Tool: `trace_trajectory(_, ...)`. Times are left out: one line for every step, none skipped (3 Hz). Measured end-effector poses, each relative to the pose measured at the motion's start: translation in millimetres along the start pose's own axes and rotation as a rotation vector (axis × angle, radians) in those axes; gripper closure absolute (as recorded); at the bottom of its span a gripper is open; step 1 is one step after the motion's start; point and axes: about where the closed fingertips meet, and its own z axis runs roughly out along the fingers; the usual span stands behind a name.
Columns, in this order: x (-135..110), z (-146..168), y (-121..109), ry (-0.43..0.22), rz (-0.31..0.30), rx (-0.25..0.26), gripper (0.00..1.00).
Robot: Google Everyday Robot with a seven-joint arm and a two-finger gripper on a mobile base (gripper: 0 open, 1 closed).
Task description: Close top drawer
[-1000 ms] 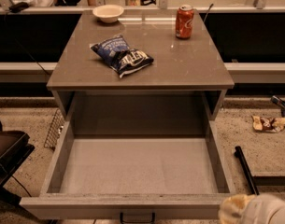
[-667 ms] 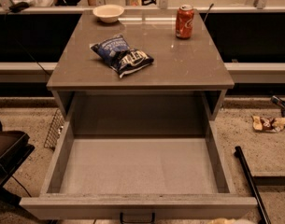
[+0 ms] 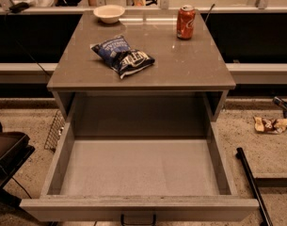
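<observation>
The pincer has left the lower right of the view, so its state cannot be told, while the top drawer point(image 3: 138, 173) stands pulled out below the bench's point(image 3: 180, 67) front edge.

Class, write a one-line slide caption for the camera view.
Top drawer wide open and empty under a countertop holding chip bag, soda can and bowl; pincer out of view.

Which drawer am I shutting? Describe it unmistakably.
With the gripper out of view, find the grey cabinet holding a chip bag and soda can. The top drawer sits just under its top: pulled open, empty, dark handle at centre front.
</observation>
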Motion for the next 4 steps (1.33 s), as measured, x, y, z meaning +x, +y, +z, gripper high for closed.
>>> trace_trajectory(-17.6,31.5,-15.1,-0.076,-0.027,-0.007,1.00)
trace_trajectory(-45.3,53.3,-37.3,-0.152,-0.060,-0.001,1.00)
trace_trajectory(-45.3,53.3,-37.3,-0.152,-0.060,-0.001,1.00)
trace_trajectory(-59.4,62.5,-55.4,-0.176,-0.094,0.009,1.00)
